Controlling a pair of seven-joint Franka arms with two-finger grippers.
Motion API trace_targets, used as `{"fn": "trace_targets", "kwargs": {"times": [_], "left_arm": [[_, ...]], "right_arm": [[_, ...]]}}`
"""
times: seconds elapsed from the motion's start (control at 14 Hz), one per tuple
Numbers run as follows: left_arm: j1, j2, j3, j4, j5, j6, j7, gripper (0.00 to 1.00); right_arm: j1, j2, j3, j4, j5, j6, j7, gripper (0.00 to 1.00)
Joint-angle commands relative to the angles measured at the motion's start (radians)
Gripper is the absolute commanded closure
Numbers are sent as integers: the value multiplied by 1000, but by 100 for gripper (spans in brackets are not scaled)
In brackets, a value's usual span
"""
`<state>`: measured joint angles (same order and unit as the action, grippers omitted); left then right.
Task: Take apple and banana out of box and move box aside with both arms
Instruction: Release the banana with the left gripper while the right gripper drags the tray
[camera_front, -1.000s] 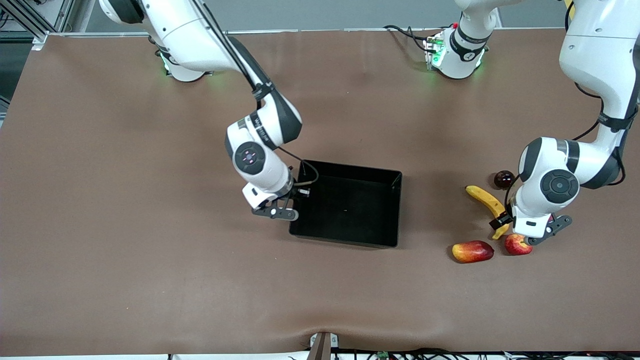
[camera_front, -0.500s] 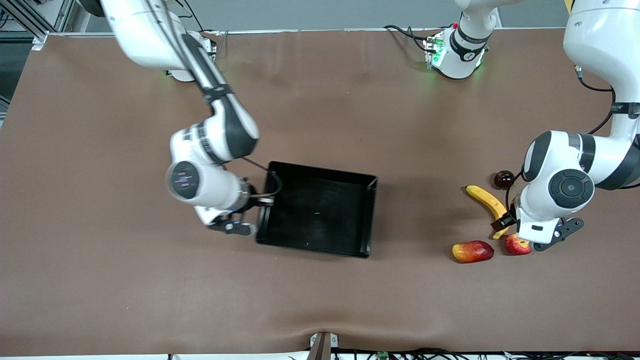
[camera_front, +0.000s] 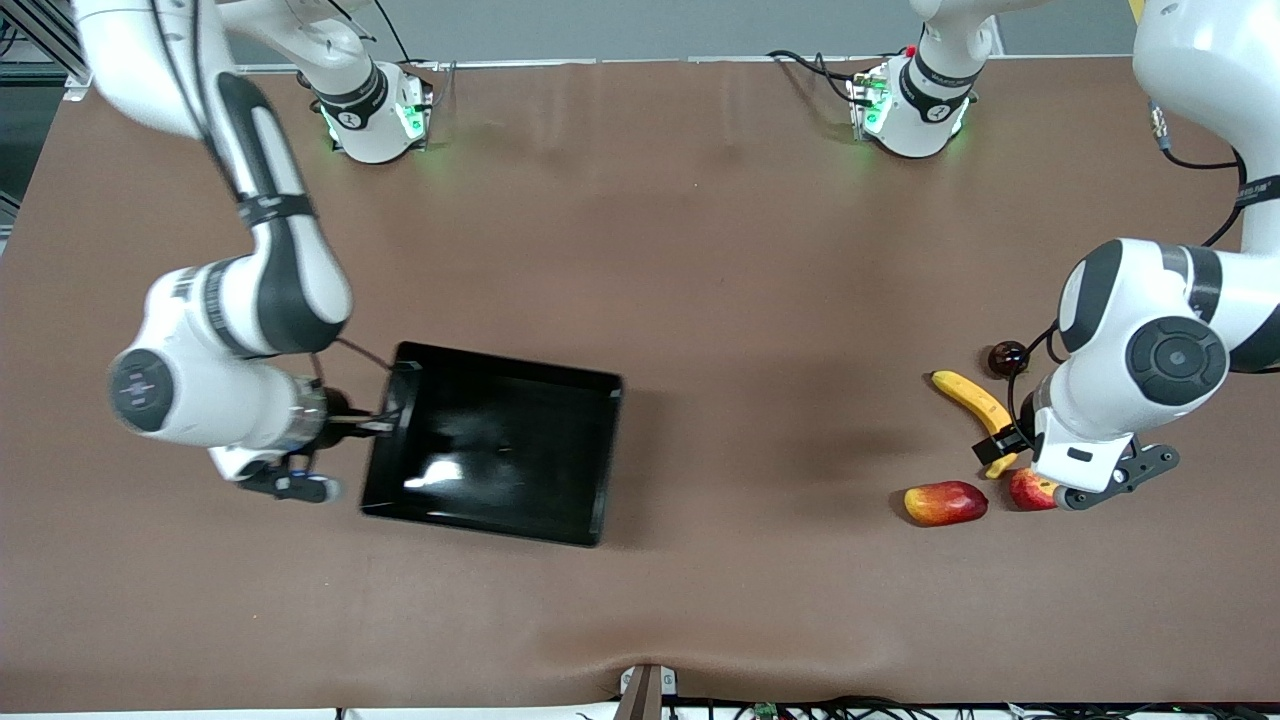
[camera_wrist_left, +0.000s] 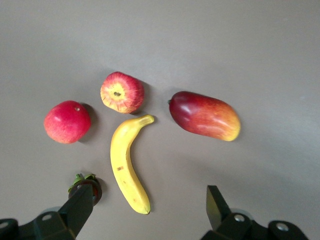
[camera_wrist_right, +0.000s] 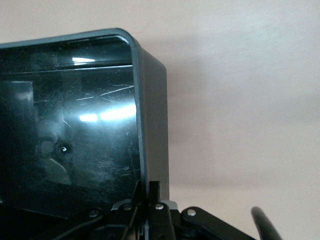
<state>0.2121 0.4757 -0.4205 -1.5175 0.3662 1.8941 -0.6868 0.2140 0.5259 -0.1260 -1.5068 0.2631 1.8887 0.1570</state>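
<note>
The black box (camera_front: 495, 443) sits toward the right arm's end of the table (camera_front: 640, 250), its glossy floor catching glare. The right gripper (camera_front: 385, 420) pinches the box's short wall at the rim; in the right wrist view its fingers (camera_wrist_right: 155, 210) are closed tight on that wall of the box (camera_wrist_right: 75, 125), one inside and one outside.

Well apart from the box, toward the left arm's end of the table, lies the fruit. The banana (camera_front: 975, 402) lies at a slant, and the apple (camera_front: 1030, 490) is just beside the banana's nearer tip, partly hidden by the left arm. The mango (camera_front: 945, 502) lies just beside the apple, on the side toward the box. A small dark round fruit (camera_front: 1008, 356) sits near the banana's farther end.

The left gripper (camera_wrist_left: 150, 207) hovers over the fruit with its fingers spread wide and holding nothing. Its wrist view shows the banana (camera_wrist_left: 127, 170), the apple (camera_wrist_left: 122, 92), the mango (camera_wrist_left: 204, 115) and a plain red round fruit (camera_wrist_left: 67, 122) beside the apple.
</note>
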Motion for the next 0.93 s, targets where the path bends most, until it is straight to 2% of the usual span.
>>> {"fn": "trace_targets", "kwargs": {"times": [0.0, 0.36, 0.64, 0.86], "left_arm": [[6, -87, -32, -1, -20, -73, 65, 0], [9, -201, -60, -1, -24, -121, 167, 0], [10, -290, -57, 0, -189, -141, 184, 0], [7, -324, -61, 17, -193, -190, 187, 0]], "right_arm": [[-138, -40, 23, -47, -1, -16, -162, 100], [-402, 6, 26, -50, 4, 1, -526, 100], [-505, 22, 26, -56, 8, -3, -612, 100], [-536, 22, 29, -92, 16, 7, -632, 100]]}}
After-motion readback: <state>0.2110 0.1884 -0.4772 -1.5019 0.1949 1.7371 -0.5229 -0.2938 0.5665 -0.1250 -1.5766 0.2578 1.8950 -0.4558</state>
